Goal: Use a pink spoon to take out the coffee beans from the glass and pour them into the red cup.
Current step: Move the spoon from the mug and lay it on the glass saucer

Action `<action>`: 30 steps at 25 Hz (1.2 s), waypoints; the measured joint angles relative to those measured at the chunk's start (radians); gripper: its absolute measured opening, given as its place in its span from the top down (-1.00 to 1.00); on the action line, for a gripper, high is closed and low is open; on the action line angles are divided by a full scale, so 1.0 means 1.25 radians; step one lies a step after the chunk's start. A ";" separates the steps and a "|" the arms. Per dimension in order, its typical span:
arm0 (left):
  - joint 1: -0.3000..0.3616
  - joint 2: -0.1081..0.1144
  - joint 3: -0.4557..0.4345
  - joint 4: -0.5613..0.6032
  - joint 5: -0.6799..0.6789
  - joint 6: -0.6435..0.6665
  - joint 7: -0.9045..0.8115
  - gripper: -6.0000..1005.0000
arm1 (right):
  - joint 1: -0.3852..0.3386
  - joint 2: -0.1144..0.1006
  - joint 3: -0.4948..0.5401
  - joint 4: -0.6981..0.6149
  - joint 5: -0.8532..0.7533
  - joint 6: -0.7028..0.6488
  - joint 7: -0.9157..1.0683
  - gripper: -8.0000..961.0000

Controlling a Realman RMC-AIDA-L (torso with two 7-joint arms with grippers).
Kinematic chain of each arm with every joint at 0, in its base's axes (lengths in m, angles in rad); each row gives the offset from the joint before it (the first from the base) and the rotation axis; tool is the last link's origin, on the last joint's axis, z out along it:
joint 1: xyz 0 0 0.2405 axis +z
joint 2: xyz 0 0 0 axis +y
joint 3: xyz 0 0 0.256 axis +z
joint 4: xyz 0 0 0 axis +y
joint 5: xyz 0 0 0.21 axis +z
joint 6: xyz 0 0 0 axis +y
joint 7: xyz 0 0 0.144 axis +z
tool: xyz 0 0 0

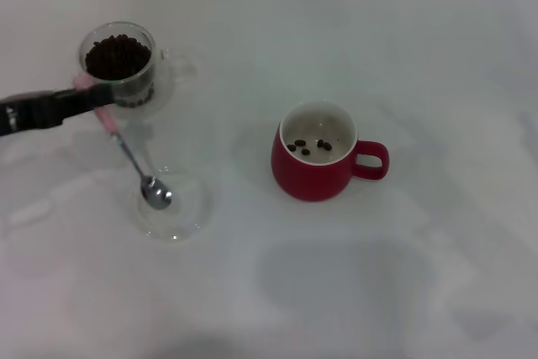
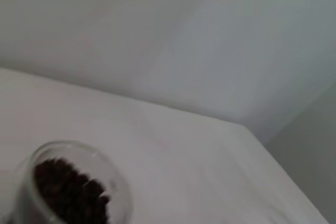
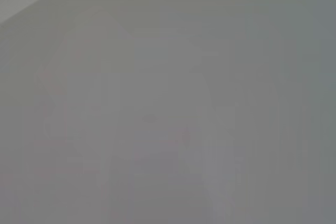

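Note:
The glass stands at the far left of the table, filled with coffee beans. It also shows in the left wrist view with its beans. My left gripper reaches in from the left, just in front of the glass, and is shut on the pale pink handle of the pink spoon. The spoon slants down toward me, and its empty silver bowl hangs over a shallow clear dish. The red cup stands at the centre right, handle to the right, with several beans inside. My right gripper is out of view.
The white table spreads around these things. In the left wrist view its far edge meets a grey wall. The right wrist view shows only a plain grey surface.

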 joint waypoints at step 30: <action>-0.028 -0.037 -0.096 -0.205 0.007 -0.073 0.044 0.72 | -0.016 -0.012 0.002 0.009 0.003 0.003 0.007 -0.48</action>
